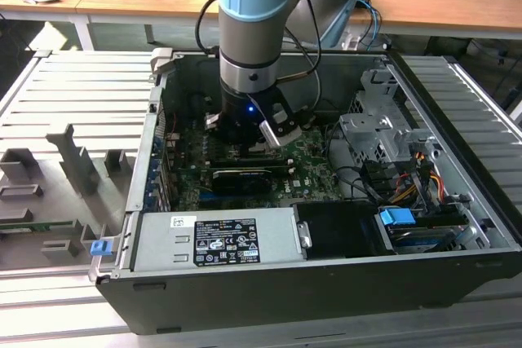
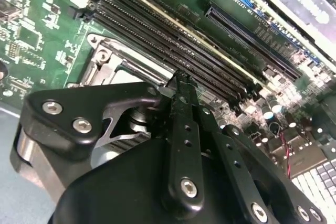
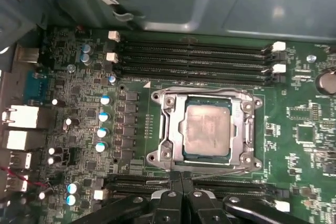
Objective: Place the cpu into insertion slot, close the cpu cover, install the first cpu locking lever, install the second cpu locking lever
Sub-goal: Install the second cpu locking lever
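Note:
In the first wrist view the cpu lies flat in the insertion slot on the green motherboard. Its pale metal face shows through the window of the cpu cover, which is down over it. A thin wire locking lever runs along the socket edge nearest my gripper. The fingers are shut together, and their tips sit right at that lever. In the second wrist view my gripper is just past a corner of the socket frame. In the exterior view my gripper hangs low inside the open computer case.
Long black memory slots run on both sides of the socket. A black card stands in front of the arm, with the grey power supply nearer still. The drive cage and cables crowd the exterior view's right. Case walls ring the board.

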### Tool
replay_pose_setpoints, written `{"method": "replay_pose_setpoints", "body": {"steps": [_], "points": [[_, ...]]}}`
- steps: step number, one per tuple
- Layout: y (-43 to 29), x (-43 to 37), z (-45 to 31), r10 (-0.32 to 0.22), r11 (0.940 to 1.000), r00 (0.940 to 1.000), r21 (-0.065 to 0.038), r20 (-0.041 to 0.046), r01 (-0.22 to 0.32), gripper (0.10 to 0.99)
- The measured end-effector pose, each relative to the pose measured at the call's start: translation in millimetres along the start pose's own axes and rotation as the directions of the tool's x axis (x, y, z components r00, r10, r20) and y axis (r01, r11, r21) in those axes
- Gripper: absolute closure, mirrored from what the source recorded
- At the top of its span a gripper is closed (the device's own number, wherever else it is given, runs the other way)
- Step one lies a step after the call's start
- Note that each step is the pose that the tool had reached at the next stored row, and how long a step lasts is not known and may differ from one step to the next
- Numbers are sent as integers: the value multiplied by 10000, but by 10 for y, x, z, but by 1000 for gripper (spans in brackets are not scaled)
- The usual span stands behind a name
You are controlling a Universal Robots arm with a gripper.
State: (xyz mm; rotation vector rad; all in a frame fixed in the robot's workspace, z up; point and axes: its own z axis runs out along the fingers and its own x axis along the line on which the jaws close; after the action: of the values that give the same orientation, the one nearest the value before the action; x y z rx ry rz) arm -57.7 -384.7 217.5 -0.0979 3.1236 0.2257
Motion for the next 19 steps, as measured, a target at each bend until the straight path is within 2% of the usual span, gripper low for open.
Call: {"method": "replay_pose_setpoints", "body": {"steps": [2, 3, 5, 6, 7, 10, 14, 16, 19], "points": [[0, 16, 14, 0, 9999, 10000, -129, 10, 0, 980], [-10, 55, 17, 0, 9996, 10000, -295, 28, 0, 980], [-25, 93, 17, 1, 9988, 10000, -480, 39, 1, 980], [-49, 117, 17, 0, 9979, 10000, -646, 48, 3, 980], [-78, 125, 15, 5, 9961, 10000, -881, 65, 1, 980], [-152, 133, 12, 9, 9922, 10000, -1245, 88, 2, 980], [-216, 159, 22, 13, 9875, 9999, -1573, 109, 4, 980], [-221, 162, 33, 15, 9866, 9999, -1634, 114, 4, 980], [-227, 167, 58, 14, 9862, 9999, -1656, 116, 5, 980]]}}
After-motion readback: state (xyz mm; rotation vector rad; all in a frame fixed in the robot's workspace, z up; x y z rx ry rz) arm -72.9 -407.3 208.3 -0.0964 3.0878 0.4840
